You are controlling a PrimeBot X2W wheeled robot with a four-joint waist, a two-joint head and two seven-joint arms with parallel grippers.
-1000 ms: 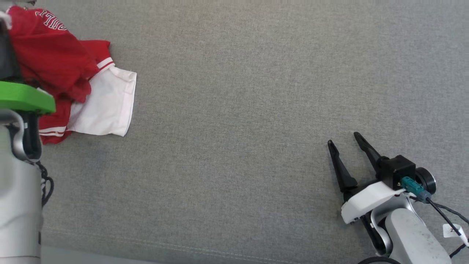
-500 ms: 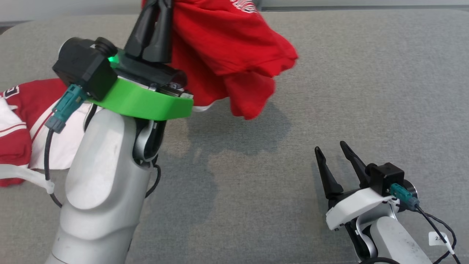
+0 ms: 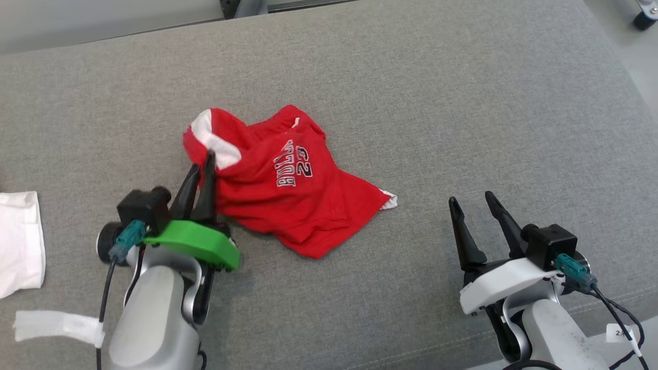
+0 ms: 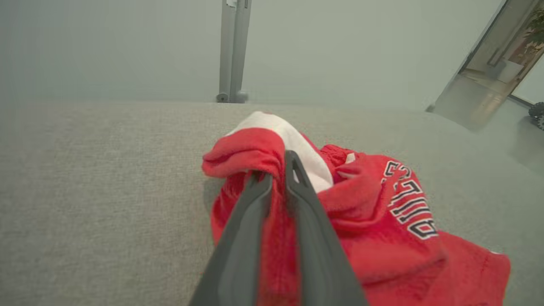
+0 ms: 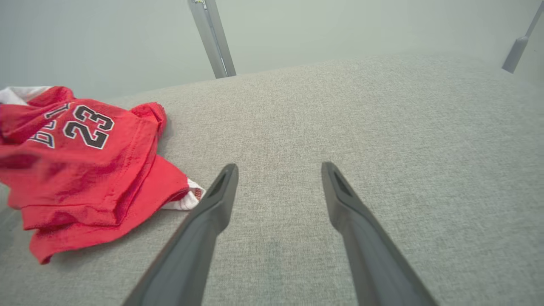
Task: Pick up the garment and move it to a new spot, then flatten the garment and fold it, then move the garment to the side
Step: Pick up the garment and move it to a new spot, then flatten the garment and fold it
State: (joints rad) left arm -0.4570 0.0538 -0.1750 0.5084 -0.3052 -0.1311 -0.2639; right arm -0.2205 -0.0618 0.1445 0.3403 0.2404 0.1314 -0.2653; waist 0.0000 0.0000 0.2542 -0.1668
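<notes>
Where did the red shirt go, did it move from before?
Yes. The red shirt lay on the white cloth; now it sits apart, to its right, pinched by the left gripper.

My left gripper [image 3: 202,160] was pinched pretty much shut, arm reaching forward. My right gripper [image 3: 470,198] just sat spread wide, fingers pointing ahead.

Locate the garment [image 3: 288,190] on the cushion [image 3: 462,92]. Find the left gripper [image 3: 203,160] at the garment's left edge, with a fold of the garment between its fingers. Find the right gripper [image 3: 470,198] well to the right of the garment, apart from it. Note the cloth [image 3: 20,236] far left of the garment, and the post [image 3: 244,6] behind the garment, beyond the cushion's far edge.
</notes>
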